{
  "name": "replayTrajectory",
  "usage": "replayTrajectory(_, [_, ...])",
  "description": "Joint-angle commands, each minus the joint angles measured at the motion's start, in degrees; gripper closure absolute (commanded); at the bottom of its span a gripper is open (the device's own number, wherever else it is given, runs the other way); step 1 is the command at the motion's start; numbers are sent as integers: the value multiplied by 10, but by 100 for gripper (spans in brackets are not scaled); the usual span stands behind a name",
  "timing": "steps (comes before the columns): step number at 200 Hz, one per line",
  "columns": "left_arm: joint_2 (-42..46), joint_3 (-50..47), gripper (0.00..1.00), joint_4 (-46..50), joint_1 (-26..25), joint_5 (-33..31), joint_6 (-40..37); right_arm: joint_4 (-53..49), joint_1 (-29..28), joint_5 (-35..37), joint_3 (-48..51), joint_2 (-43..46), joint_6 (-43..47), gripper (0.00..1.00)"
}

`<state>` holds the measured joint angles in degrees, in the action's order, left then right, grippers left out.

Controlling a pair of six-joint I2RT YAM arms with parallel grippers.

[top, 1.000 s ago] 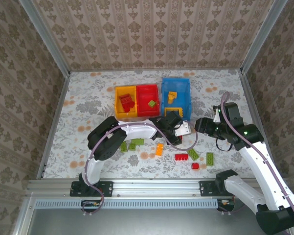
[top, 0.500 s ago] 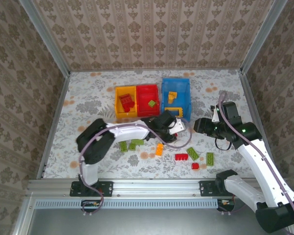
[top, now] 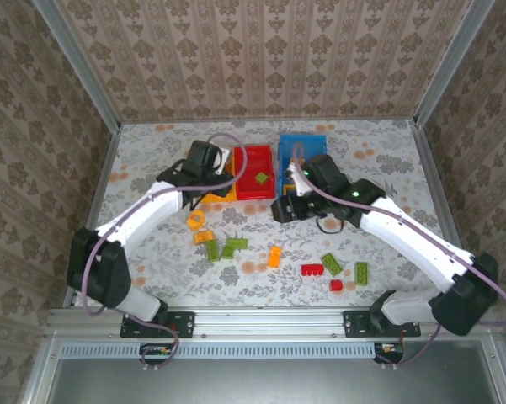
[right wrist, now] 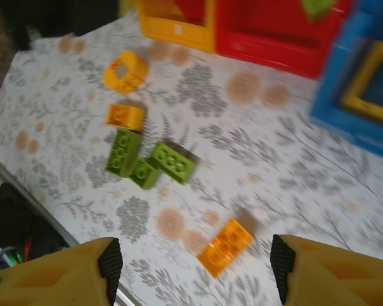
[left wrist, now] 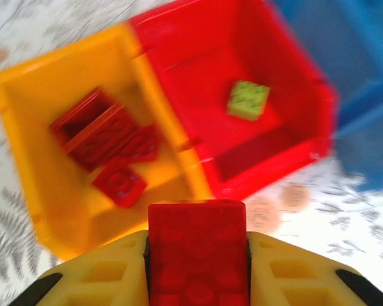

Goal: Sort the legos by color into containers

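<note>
One red brick (left wrist: 197, 236) is clamped in my left gripper (left wrist: 197, 274), over the near wall of the yellow bin (left wrist: 35, 191). Other red bricks (left wrist: 108, 137) lie in there, so I read it as the drop spot. My right gripper (right wrist: 194, 271) has its jaws apart above an orange brick (right wrist: 225, 247), still moving left.

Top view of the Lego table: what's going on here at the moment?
Colour sorting is under way. The left gripper is shut on a red brick, held in front of the yellow bin, where other red bricks lie. The red bin holds one green brick. The right gripper hangs open above loose green bricks and orange bricks on the table.
</note>
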<state>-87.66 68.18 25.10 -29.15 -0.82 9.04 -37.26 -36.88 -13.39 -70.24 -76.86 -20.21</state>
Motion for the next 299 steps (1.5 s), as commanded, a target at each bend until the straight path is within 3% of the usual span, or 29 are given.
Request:
replayTrajectory(1, [-54, 59, 71, 62, 35, 36, 68, 35, -12, -22, -55, -48, 29, 34])
replayTrajectory(32, [-133, 119, 71, 72, 74, 65, 91, 35, -13, -20, -78, -76, 32, 34])
replayTrajectory(78, [-197, 160, 69, 81, 81, 84, 101, 33, -13, -19, -71, -85, 24, 33])
replayTrajectory(95, [-208, 164, 63, 82, 81, 88, 103, 32, -13, -22, -68, -89, 23, 33])
replayTrajectory(119, [-202, 163, 48, 84, 81, 87, 109, 29, -13, -27, -63, -95, 26, 32])
replayTrajectory(149, [-166, 160, 37, 97, 81, 74, 117, 26, -18, -26, -60, -106, 41, 31])
replayTrajectory(183, [-86, 133, 35, 121, 78, 41, 154, 27, -60, -15, -76, -155, 63, 30])
replayTrajectory(211, [28, 73, 34, 155, 78, -18, 216, 39, -117, 12, -127, -239, 53, 27])
replayTrajectory(254, [233, -44, 34, 227, 71, -108, 268, 99, -160, 57, -212, -364, -121, 18])
replayTrajectory(299, [426, -130, 32, 298, 61, -150, 284, 36, -191, 143, -336, -481, -260, 13])
